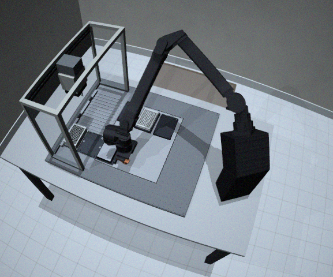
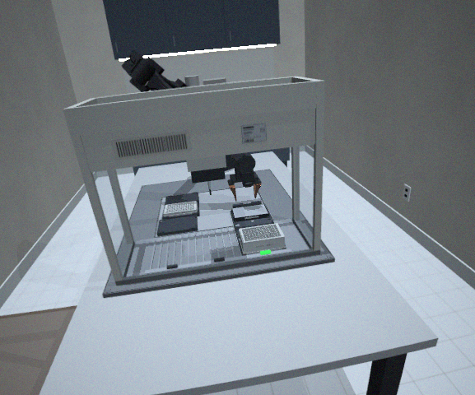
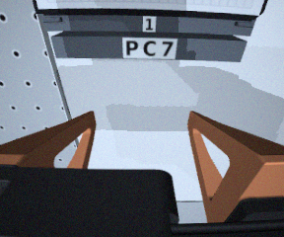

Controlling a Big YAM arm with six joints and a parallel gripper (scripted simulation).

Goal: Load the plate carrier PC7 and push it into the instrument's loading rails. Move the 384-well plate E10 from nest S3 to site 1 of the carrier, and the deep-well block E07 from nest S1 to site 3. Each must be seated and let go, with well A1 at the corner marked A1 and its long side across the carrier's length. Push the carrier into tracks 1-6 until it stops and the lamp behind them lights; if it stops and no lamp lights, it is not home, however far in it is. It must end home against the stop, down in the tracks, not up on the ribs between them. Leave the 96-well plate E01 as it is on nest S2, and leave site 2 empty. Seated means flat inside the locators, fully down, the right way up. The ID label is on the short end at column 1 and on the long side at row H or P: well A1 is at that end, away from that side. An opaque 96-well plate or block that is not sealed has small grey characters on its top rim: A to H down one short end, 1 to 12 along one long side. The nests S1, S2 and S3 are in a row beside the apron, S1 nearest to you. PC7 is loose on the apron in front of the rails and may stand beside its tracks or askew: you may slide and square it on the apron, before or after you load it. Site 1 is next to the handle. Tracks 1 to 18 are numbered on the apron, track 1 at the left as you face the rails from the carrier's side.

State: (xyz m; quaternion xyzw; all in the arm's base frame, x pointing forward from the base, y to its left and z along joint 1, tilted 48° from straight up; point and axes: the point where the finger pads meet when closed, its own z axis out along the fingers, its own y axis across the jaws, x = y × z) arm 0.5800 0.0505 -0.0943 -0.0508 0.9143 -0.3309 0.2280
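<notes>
The carrier PC7 (image 1: 91, 143) lies in the leftmost tracks under the instrument frame. Its handle with the PC7 label (image 3: 149, 48) faces my gripper. The white deep-well block E07 (image 2: 261, 237) sits on the site farthest from the handle. The flat 384-well plate E10 (image 2: 250, 210) sits on site 1, next to the handle. The site between them (image 2: 252, 220) is bare. A green lamp (image 2: 265, 252) glows behind the carrier's far end. My gripper (image 3: 141, 118) is open and empty, a little back from the handle and above the apron; it also shows in the top view (image 1: 124, 158).
The 96-well plate E01 (image 1: 147, 119) sits on its nest beside the apron, with an empty dark nest (image 1: 165, 126) next to it. The instrument frame's posts (image 1: 67, 139) stand close to the carrier. The pipetting head (image 1: 70, 71) hangs above the rails (image 1: 102, 107).
</notes>
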